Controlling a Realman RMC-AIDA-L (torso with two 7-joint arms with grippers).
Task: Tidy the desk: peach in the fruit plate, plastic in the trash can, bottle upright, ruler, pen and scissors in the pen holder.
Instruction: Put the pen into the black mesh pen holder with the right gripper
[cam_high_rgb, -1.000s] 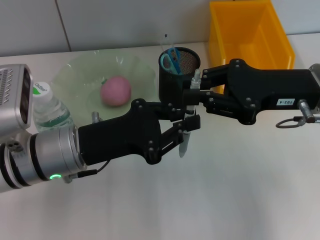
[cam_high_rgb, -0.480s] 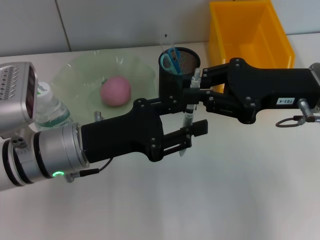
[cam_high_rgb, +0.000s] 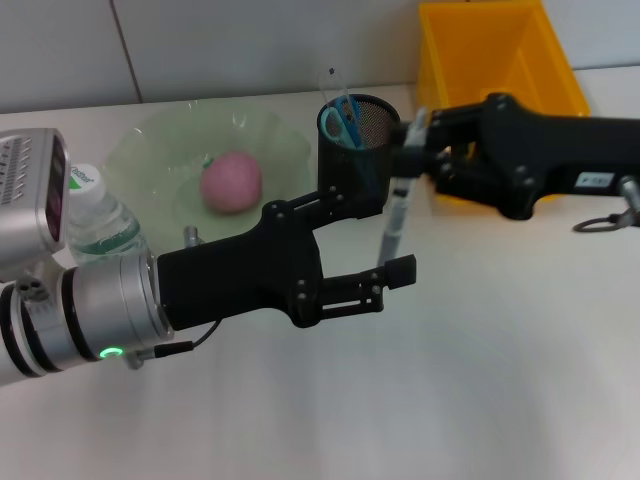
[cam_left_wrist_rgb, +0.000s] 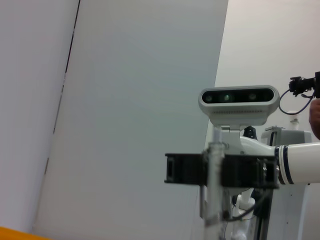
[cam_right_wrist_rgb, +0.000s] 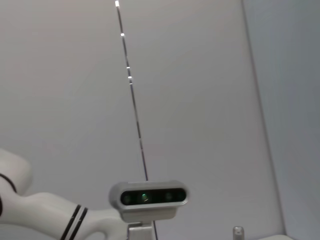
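Now pen (cam_high_rgb: 394, 222) in right end effector (cam_high_rgb: 408, 160), clear of left end effector (cam_high_rgb: 385, 245)

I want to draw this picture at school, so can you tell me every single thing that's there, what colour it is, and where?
Peach: one, pink, in the fruit plate.
Fruit plate: one, clear green, back left of the table.
Bottle: one, clear with a green-and-white cap, upright beside the plate.
Pen holder: one, black mesh, back centre.
Scissors: one pair, blue handles, in the pen holder.
Pen: one, silvery, held upright beside the pen holder.
Bin: one, yellow, back right.
Table: one, white.
Right gripper: black, shut on the pen.
Left gripper: black, open, just below the pen.
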